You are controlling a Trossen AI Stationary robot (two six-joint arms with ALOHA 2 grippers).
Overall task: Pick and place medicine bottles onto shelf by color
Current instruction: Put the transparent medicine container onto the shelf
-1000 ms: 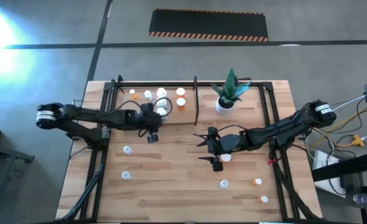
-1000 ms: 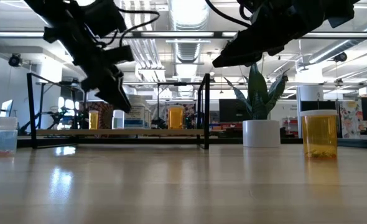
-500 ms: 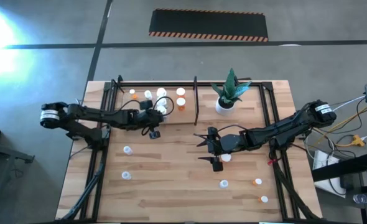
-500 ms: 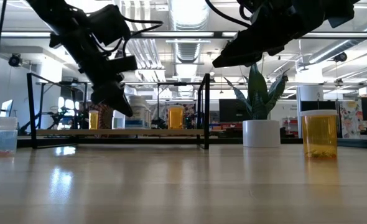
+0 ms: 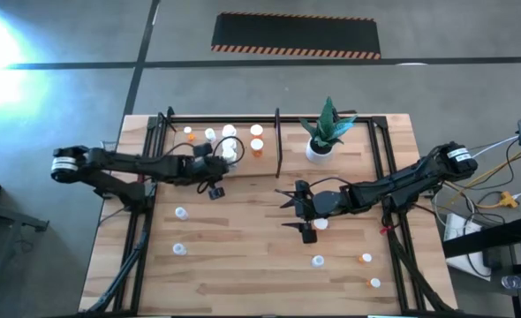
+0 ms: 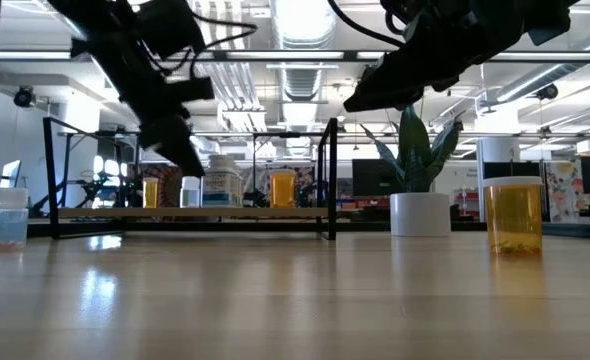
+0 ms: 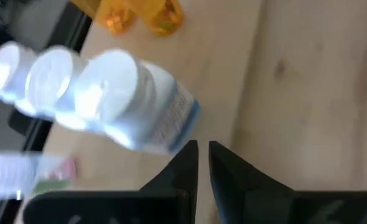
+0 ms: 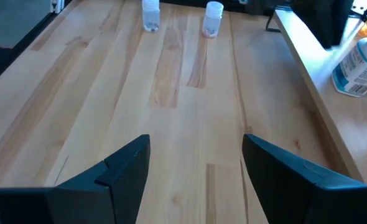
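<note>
Roughly half done, by the look of it: a handful of white and orange medicine bottles [image 5: 230, 140] stood on the shelf [image 5: 177, 150] in the frame's upper left, while six more [image 5: 180, 213] waited loose on the surface [image 5: 243, 256], lower left and lower right. Left pincer [image 5: 218, 170] clenched and empty beside the shelved white ones; right pincer [image 5: 303, 208] spread wide, centre-right, over a white bottle [image 5: 320, 225].

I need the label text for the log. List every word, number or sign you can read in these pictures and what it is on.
None can be read.
White bottle by the left gripper: blue label print, too blurred.
White bottle on the shelf: label print, too small.
</note>
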